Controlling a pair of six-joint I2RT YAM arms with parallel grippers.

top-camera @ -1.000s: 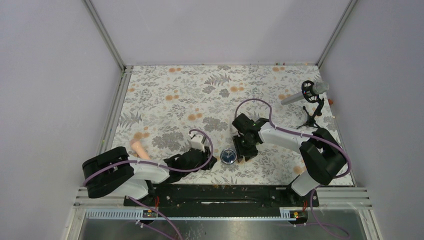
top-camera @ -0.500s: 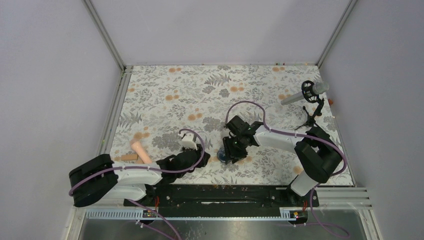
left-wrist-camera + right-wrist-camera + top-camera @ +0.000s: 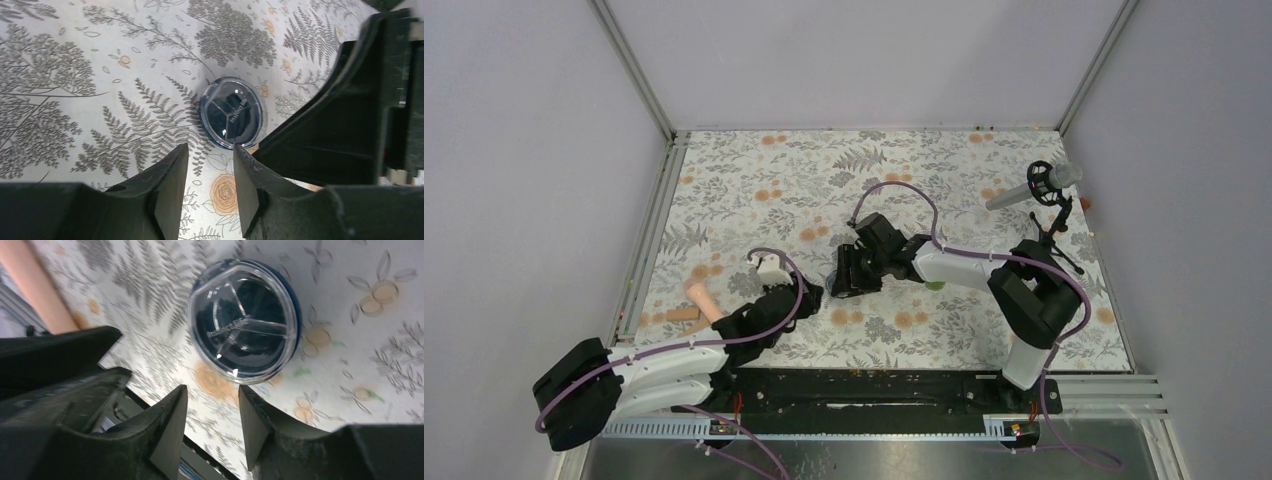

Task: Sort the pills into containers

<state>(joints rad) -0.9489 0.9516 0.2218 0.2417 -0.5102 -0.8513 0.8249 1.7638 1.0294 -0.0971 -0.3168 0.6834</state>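
Dark-blue jar (image 3: 232,117), clear lid on, sits on floral mat (image 3: 75,75). Left gripper (image 3: 210,157) and right gripper (image 3: 212,395) both just beside jar, jaws slightly apart, holding nothing.

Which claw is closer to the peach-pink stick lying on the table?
Left. The left gripper is to the right of the peach-pink stick; the right gripper lies farther right, beyond the left one.
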